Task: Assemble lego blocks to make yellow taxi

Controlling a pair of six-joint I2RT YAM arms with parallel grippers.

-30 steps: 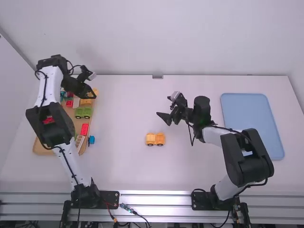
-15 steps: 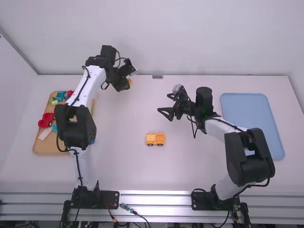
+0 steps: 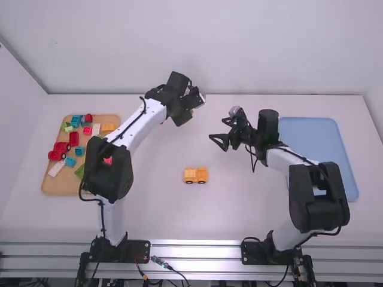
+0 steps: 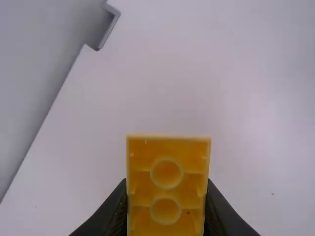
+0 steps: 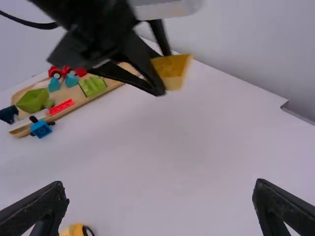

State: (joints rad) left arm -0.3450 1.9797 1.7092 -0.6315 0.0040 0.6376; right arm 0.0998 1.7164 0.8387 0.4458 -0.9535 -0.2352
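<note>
Above the back middle of the table, my left gripper (image 3: 187, 112) is closed on a yellow block. In the left wrist view the yellow block (image 4: 167, 184), with two round hollows facing the camera, sits between the fingers of the left gripper (image 4: 166, 209). The right wrist view shows the block (image 5: 173, 69) from the side. A yellow wheeled piece (image 3: 195, 175) rests on the table in front of both grippers; part of this piece (image 5: 75, 230) appears in the right wrist view. My right gripper (image 3: 218, 131) stands open and unloaded, right of the left one; its fingertips (image 5: 160, 196) are wide apart.
The wooden tray (image 3: 52, 186) at the left holds several red, blue, green, white and yellow blocks, partly under the left arm. A small blue wheeled piece (image 5: 41, 129) lies beside the tray. A blue tray (image 3: 320, 149) is at the far right.
The left arm has swung right from over the wooden tray to the back middle, carrying the yellow block. The right gripper has shifted slightly right. The wheeled piece has stayed put.
</note>
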